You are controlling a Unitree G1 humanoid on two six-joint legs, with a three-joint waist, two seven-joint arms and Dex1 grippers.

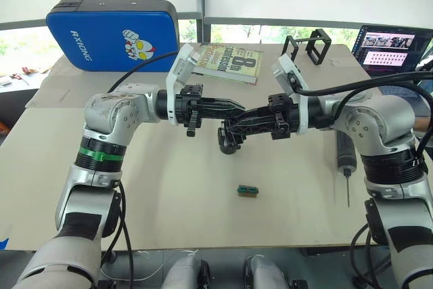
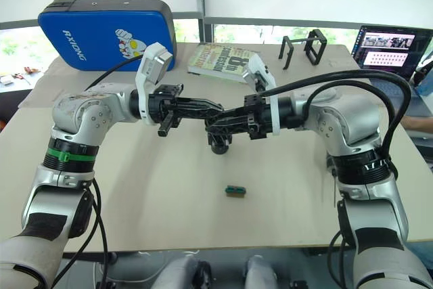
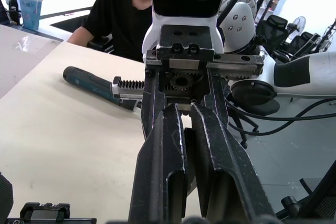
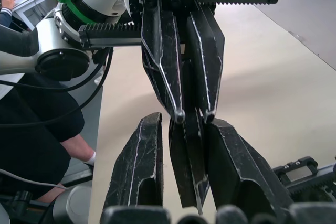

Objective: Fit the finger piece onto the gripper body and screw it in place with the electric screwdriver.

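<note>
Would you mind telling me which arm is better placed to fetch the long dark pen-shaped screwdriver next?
The right arm, probably: the dark pen-shaped screwdriver lies on the table just beside that arm, far from the left one. Both pincers, left and right, now meet mid-table.

Bright window backlight, soft shadows, blurred wrist-view foregrounds.

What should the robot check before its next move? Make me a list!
1. Finger piece pinched in the left gripper: ok.
2. Right gripper has a hold on it too: cannot tell.
3. Gripper body below the two grippers, resting steady on the table: cannot tell.
4. Finger piece fitted on the gripper body: not ok.
5. Screwdriver lying free on the table: ok.
</note>
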